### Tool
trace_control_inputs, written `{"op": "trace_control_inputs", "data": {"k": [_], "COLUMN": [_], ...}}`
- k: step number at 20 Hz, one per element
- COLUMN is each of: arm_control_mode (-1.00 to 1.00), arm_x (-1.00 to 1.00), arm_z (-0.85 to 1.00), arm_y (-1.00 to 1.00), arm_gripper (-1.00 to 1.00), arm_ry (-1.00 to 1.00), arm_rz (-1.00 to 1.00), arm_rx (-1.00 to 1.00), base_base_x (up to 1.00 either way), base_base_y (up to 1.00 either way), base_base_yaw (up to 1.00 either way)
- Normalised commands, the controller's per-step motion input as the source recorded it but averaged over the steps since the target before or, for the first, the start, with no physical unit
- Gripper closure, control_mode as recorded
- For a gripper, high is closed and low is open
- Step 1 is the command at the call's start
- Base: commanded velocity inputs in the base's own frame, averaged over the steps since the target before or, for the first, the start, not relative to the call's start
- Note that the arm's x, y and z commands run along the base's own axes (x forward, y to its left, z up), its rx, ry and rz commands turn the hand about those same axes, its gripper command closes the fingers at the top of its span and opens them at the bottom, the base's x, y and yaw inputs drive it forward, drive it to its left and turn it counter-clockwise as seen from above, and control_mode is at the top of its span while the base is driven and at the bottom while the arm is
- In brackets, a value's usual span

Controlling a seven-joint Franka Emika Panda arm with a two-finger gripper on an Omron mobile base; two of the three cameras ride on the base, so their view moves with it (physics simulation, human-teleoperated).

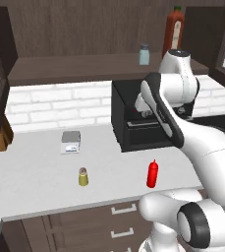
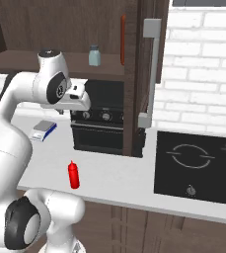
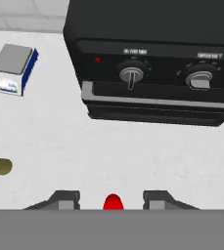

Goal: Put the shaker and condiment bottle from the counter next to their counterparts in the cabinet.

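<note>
1. Where things sit: the condiment bottle [image 1: 153, 174] stands upright on the counter just in front of the black toaster oven [image 1: 133, 123]. The shaker [image 1: 83, 177] is also in front of the oven, but well off to its left. Neither is in the cabinet [image 1: 74, 69] above the oven yet.
2. The gripper [image 3: 112, 197] hangs in front of the oven's face, looking down at the bottle's red nozzle. Its fingers are apart with nothing held, and the gap looks pretty wide.
3. Biggest worry, I reckon: if that gap isn't wider than the bottle body, coming down on it will poke the nozzle and knock the bottle over.
4. The oven's knobs are close behind the hand, so a sloppy descent could clip them.
5. The squeeze bottle is tapered and slick. If it's pinched too high it could pop out on the lift.
6. Up on the shelf above the oven, the pale shaker [image 1: 144, 54] and tall sauce bottle [image 1: 174, 29] stand close together. A careless placement could topple either one.
</note>
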Motion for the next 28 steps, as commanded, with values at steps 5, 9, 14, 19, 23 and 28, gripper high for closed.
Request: {"op": "trace_control_inputs", "data": {"k": [5, 9, 14, 19, 23, 28], "arm_control_mode": [-1.0, -1.0, -1.0, -1.0, -1.0, -1.0], "arm_x": [-0.26, -0.44, -0.51, -0.29, -0.16, -0.11], "arm_z": [-0.12, -0.31, -0.12, -0.47, -0.64, -0.5], "arm_y": [0.02, 0.08, 0.14, 0.51, 0.15, 0.0], "arm_gripper": [-1.0, -1.0, -1.0, -1.0, -1.0, -1.0], "arm_ry": [0.0, -0.15, -0.26, -0.47, -0.43, -0.23], "arm_rz": [-0.01, -0.02, -0.39, -0.27, -0.32, -0.28], "arm_rx": [-0.03, -0.06, 0.0, -0.06, 0.0, 0.01], "base_base_x": [0.0, 0.0, 0.0, 0.0, 0.0, 0.0], "base_base_y": [0.0, 0.0, 0.0, 0.0, 0.0, 0.0], "base_base_yaw": [0.0, 0.0, 0.0, 0.0, 0.0, 0.0]}}
